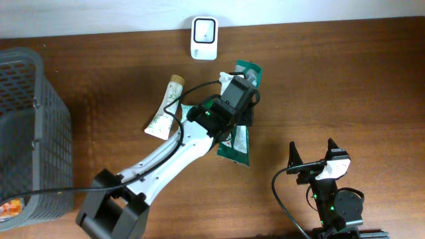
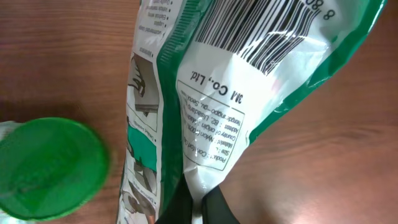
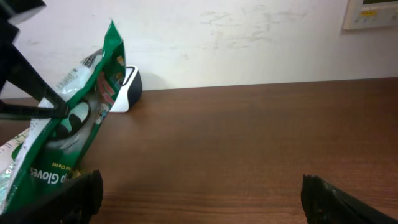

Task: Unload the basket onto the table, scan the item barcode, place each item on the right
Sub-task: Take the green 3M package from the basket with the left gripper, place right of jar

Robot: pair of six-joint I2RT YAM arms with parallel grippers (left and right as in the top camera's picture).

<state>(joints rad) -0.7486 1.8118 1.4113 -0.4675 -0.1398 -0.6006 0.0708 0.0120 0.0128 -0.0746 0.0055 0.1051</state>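
The item is a green and white glove packet (image 1: 236, 145), and my left gripper (image 1: 234, 101) is shut on the middle of its back, holding it above the table. In the left wrist view the packet (image 2: 249, 106) fills the frame with its barcode (image 2: 273, 31) facing the camera, and the black fingers (image 2: 217, 208) pinch a fold in the middle of its back. The white scanner (image 1: 204, 38) stands at the table's far edge, a little beyond the packet's top. From the right wrist the packet (image 3: 68, 137) hangs at the left, in front of the scanner (image 3: 127, 87). My right gripper (image 1: 312, 154) rests open near the front right, holding nothing.
A white and green tube (image 1: 165, 109) with a tan cap lies left of the packet. A round green cap (image 2: 46, 168) shows below the left wrist. A grey mesh basket (image 1: 30, 133) stands at the left edge. Bare wood (image 3: 249, 143) lies ahead of the right gripper.
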